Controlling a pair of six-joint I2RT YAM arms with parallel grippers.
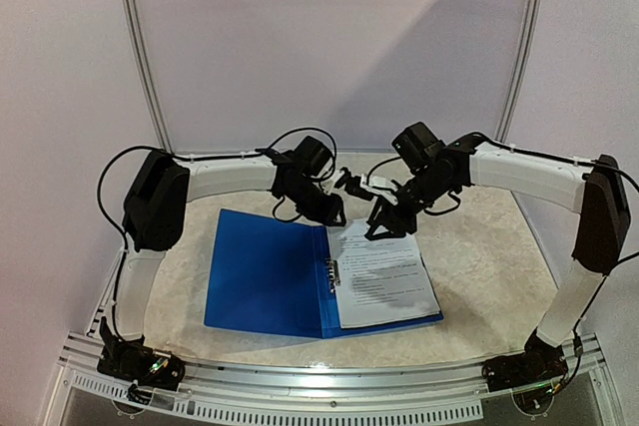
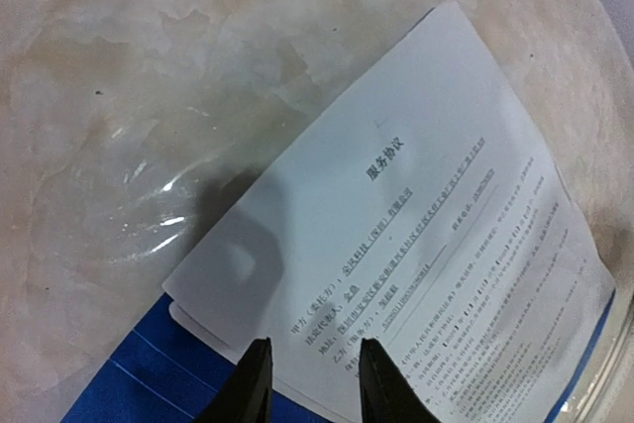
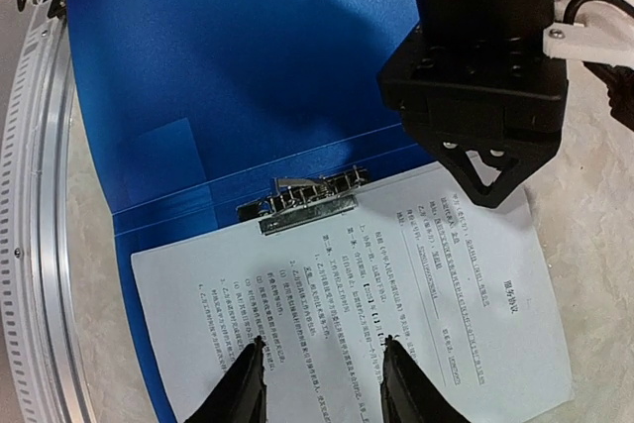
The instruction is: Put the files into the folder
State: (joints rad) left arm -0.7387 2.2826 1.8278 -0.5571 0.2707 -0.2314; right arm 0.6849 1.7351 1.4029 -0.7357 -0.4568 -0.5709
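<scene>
– files (image 1: 384, 281) first: what are they like?
– thin white sheets, flat and rectangular, covered in rows of small black print under a bolder heading. there is more than one, because a second edge peeks out beneath the top sheet in the left wrist view. they lie directly below the left gripper (image 2: 315, 349) and the right gripper (image 3: 325, 344), resting on one inner panel of the folder (image 1: 265, 276).
– and the folder?
– smooth, bright blue plastic, opened out flat. its other cover lies ahead of the right gripper, beyond a shiny metal clip (image 3: 307, 200) that sits on the spine at the sheets' edge.
– the grippers themselves?
– black and hard-edged. the left one's tips stand parted with nothing between them, only paper below. the right one's tips are spread wider over the printed lines and also hold nothing. whether any tip touches the paper cannot be told.
– what is under it all?
– a table (image 2: 149, 96) with a glossy, pale marbled surface, showing ahead of the left gripper past the sheets' far corner.
</scene>
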